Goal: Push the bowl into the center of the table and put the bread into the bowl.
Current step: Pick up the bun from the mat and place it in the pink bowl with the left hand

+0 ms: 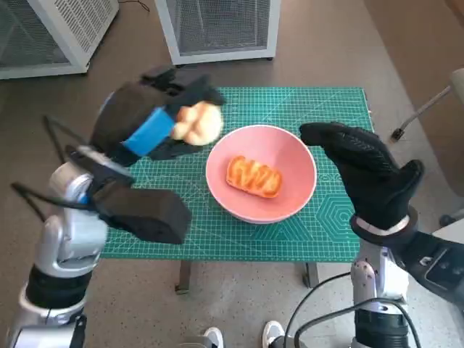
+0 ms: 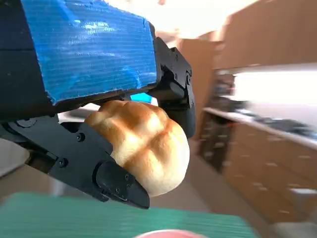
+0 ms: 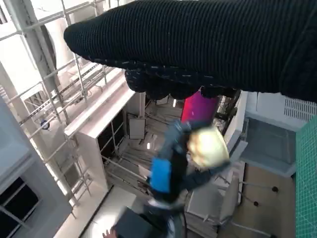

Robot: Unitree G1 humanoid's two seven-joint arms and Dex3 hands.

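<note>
Head view, far left: we note the pale left forearm [image 1: 69, 239] rising from below, a black box-like unit strapped along it. Above it the left hand [image 1: 156, 119], black with blue tape across its back, is raised over the left part of the green cutting mat [image 1: 290, 243]. Its fingers are closed round a pale, round bread roll [image 1: 197, 123]; the roll sits at the hand's tip, just beside the bowl's left rim and above mat level, as far as we can judge. In the left wrist view the roll [image 2: 146, 144] is golden with a scored top, clamped between a black finger [image 2: 94, 168] beneath and the taped hand [image 2: 89, 47] over it.

Centre: the pink bowl [image 1: 290, 156] stands about mid-mat. Inside it lies a second piece of bread [image 1: 254, 176], orange-brown with pale stripes, resting on the bowl's floor.

Right: the right hand [image 1: 366, 170] in its black knitted glove is held beside the bowl's right rim, fingers spread and extended, holding nothing; it is well above the rim, not touching it. The right wrist view shows the glove [image 3: 208, 44] as a dark band, and beyond it the left hand with its roll [image 3: 208, 147].

Beyond the table's far edge, white mesh-fronted cabinets [image 1: 217, 29] stand on the floor.
</note>
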